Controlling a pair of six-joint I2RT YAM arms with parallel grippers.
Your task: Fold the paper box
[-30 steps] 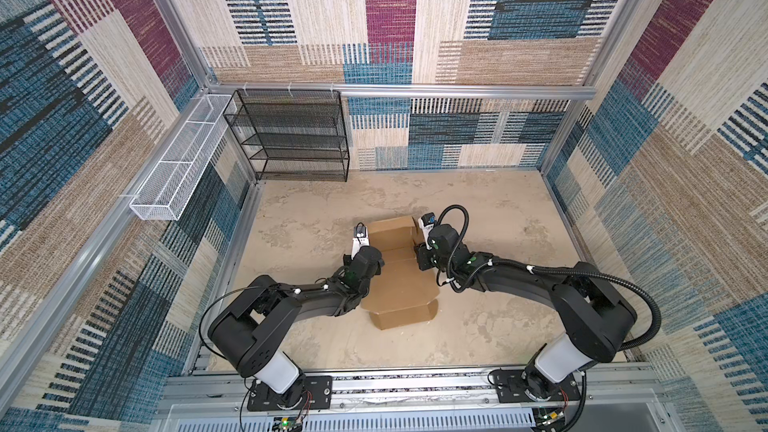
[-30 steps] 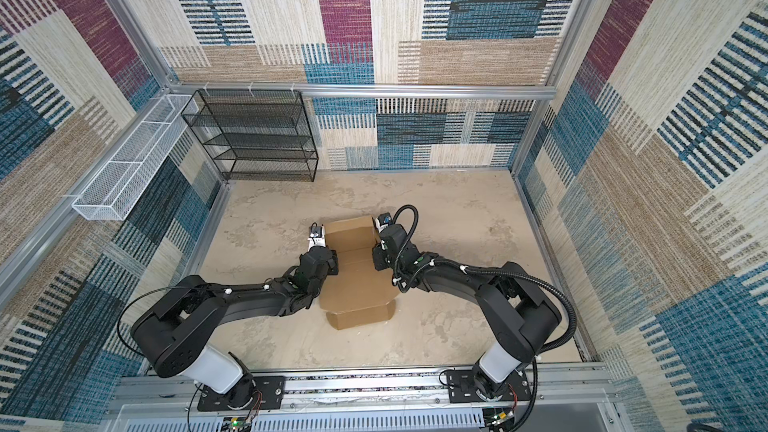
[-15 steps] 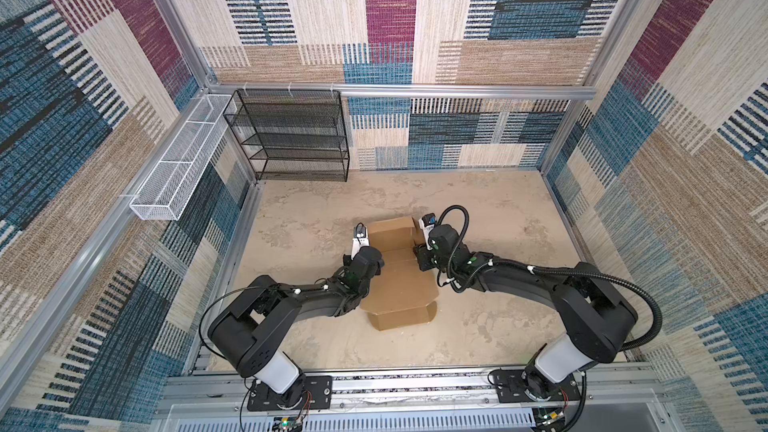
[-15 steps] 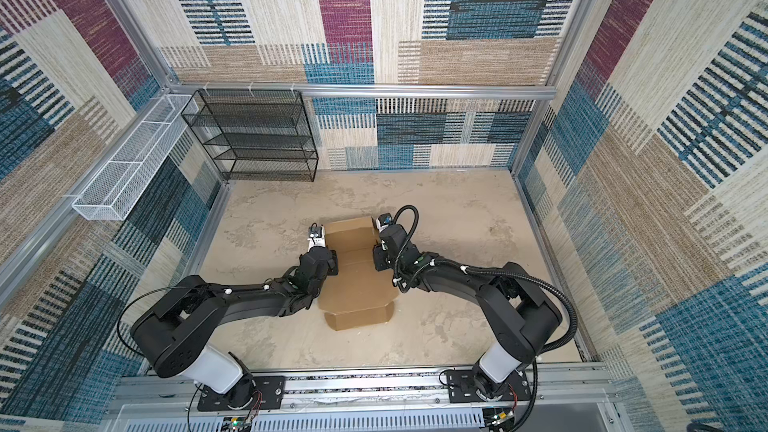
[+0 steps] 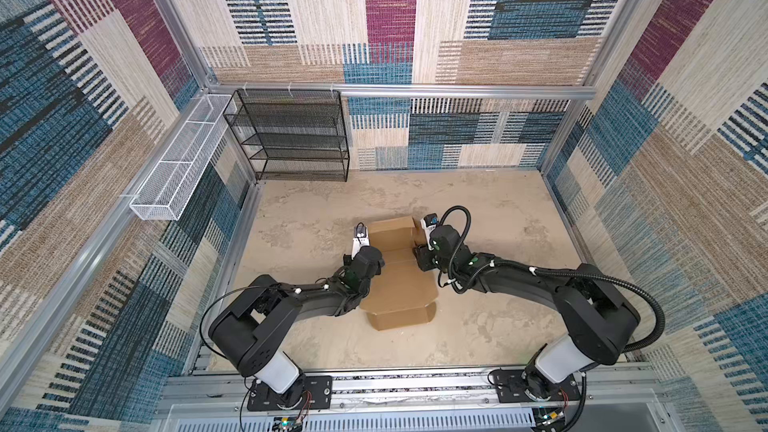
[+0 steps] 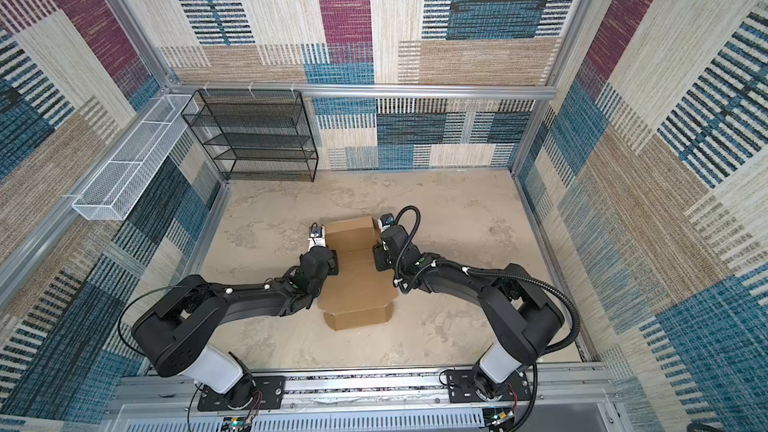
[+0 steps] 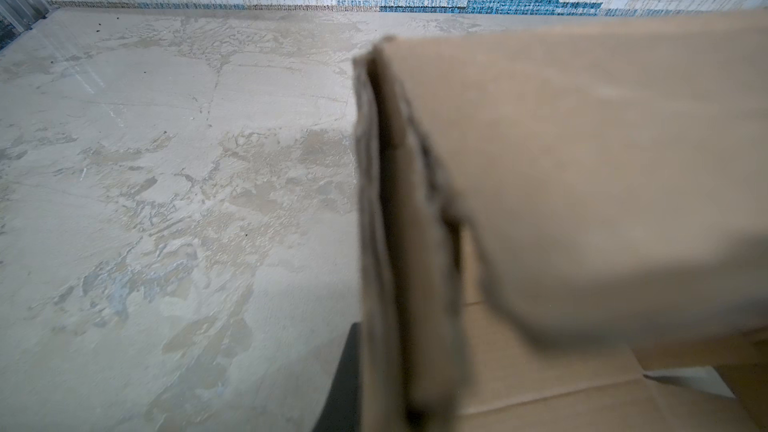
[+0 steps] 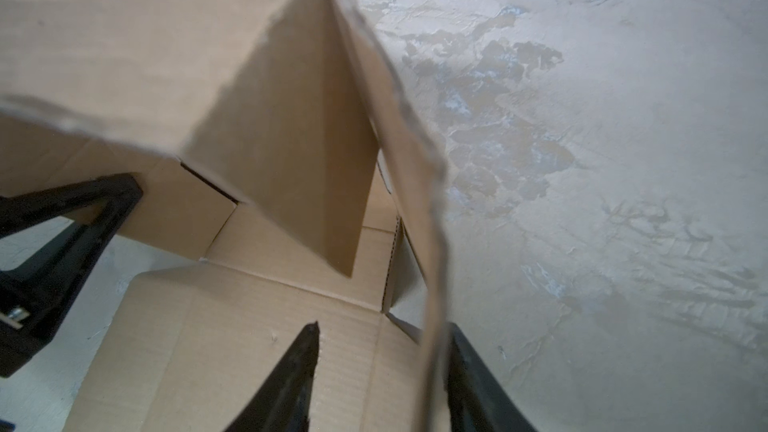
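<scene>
**Clerk:** Condition of the jaws?

**Inspector:** The right gripper [image 8: 382,338] stands partly open. The upright side wall of the box on that arm's side passes between its two black fingers [image 8: 297,371]. The wall lies close to one finger and clear of the other, so nothing is clamped. The left gripper [image 5: 377,262] is closed on the opposite side wall. In the left wrist view the folded cardboard edge runs down into the grip, with one dark finger [image 7: 344,376] showing beside it.

**Clerk:** Location of the work piece?

**Inspector:** The paper box [image 5: 399,284] lies mid-table between the two arms, as both top views show. It is plain brown corrugated board and only partly formed. The far panel and side walls are raised, and the near panel ends in a short flap bent at a crease.

**Clerk:** The surface?

**Inspector:** The table [image 5: 299,218] is beige with a mottled, plaster-like finish. It carries darker and bluish patches and a few dark specks.

**Clerk:** The room?

**Inspector:** Woven patchwork panels [image 5: 395,14] in blue, maroon, cream and tan enclose three sides, set in an aluminium frame [image 5: 415,91]. A black mesh rack [image 5: 291,139] stands against the back wall towards the left corner. A white wire basket [image 5: 178,160] hangs on the left wall. Both arm bases sit on a rail [image 5: 415,384] along the near edge.
</scene>
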